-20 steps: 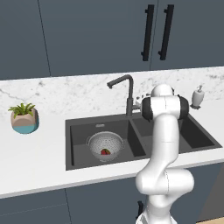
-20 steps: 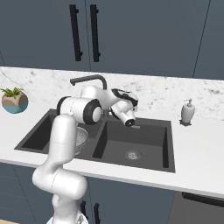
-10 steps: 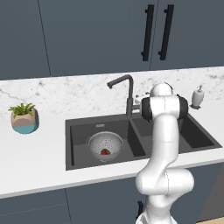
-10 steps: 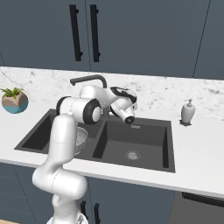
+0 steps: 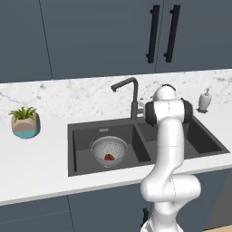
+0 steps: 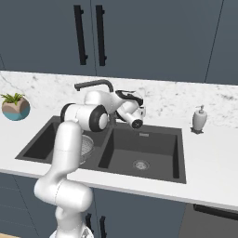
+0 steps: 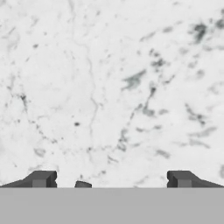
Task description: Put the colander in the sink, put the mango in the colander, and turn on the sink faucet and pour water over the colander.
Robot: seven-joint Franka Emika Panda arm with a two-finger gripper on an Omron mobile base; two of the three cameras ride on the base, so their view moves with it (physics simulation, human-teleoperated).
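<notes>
Colander: silver-grey perforated metal colander (image 5: 108, 152) sits in the left basin of the dark grey double-basin sink (image 5: 81, 131), lower centre of the left base view; in the right base view only a sliver of its rim (image 6: 87, 146) shows beside the arm.
Mango: small reddish mango (image 5: 109, 157) lies at the bottom of the colander, seen in the left base view.
Faucet: tall dark grey sink faucet (image 5: 132, 94) stands behind the divider between the basins, spout bent toward frame left; in the right base view its spout (image 6: 93, 85) shows above the arm's shoulder.
Right base extras: round drain (image 6: 141, 164) of the empty right basin; white soap dispenser (image 6: 199, 120) on the counter, right of centre.
Left base extras: potted plant (image 5: 25, 122) at frame left.
Arm: rises from the base, elbow bent over the sink's front edge, forearm level, hand near the faucet post.
Gripper: gripper (image 7: 111, 179) faces white marble (image 7: 109, 87); fingers spread wide at the lower corners of the hand view, only a small dark tip showing between them.
</notes>
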